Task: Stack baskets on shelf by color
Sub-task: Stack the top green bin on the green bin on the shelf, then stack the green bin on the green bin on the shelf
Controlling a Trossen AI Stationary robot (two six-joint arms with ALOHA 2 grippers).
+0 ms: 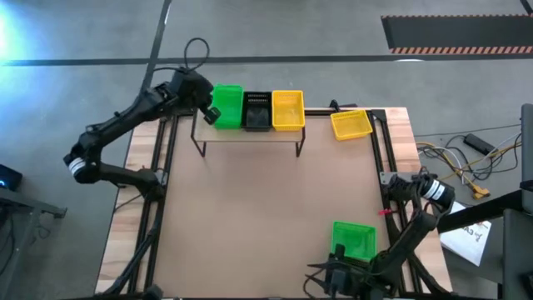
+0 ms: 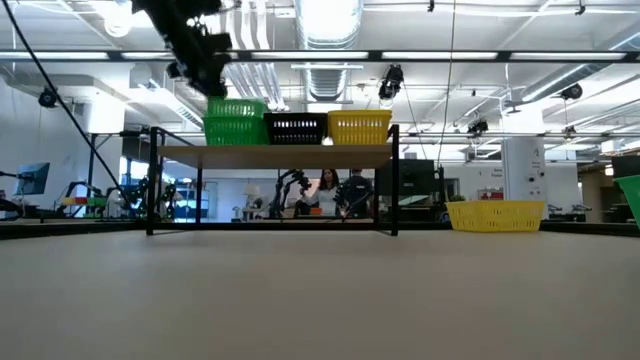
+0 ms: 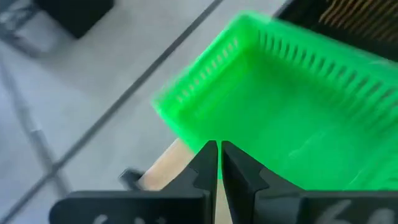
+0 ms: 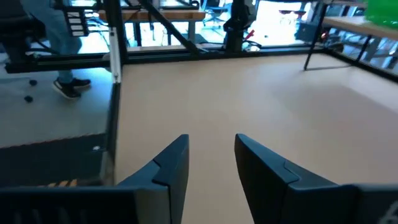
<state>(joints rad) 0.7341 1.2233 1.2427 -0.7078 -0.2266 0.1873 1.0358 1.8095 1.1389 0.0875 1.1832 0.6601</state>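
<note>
On the shelf (image 1: 250, 133) stand a green basket (image 1: 229, 106), a black one (image 1: 257, 110) and a yellow one (image 1: 288, 109), side by side. In the low view the green basket (image 2: 235, 120) reaches higher than its neighbours. My left gripper (image 1: 208, 108) is shut and hovers at that basket's left end; the left wrist view shows it (image 3: 218, 152) over the basket's near wall (image 3: 186, 134). A second yellow basket (image 1: 351, 124) lies at the far right of the table, and a second green basket (image 1: 355, 240) lies near the right near corner. My right gripper (image 4: 211, 155) is open beside it, over bare table. My left gripper comes at the left end wall (image 3: 186, 134) of the green basket on the shelf from above, slanting, with its fingers shut. The fingertips cover the rim in the wrist view, so I cannot tell whether they touch it.
The shelf's thin black legs (image 1: 201, 147) stand on the brown tabletop (image 1: 266, 208), whose middle holds nothing. Black frame rails (image 1: 158, 167) run along both table sides. Cables (image 1: 450, 162) lie beyond the right edge. A person (image 2: 328, 192) shows far behind the shelf.
</note>
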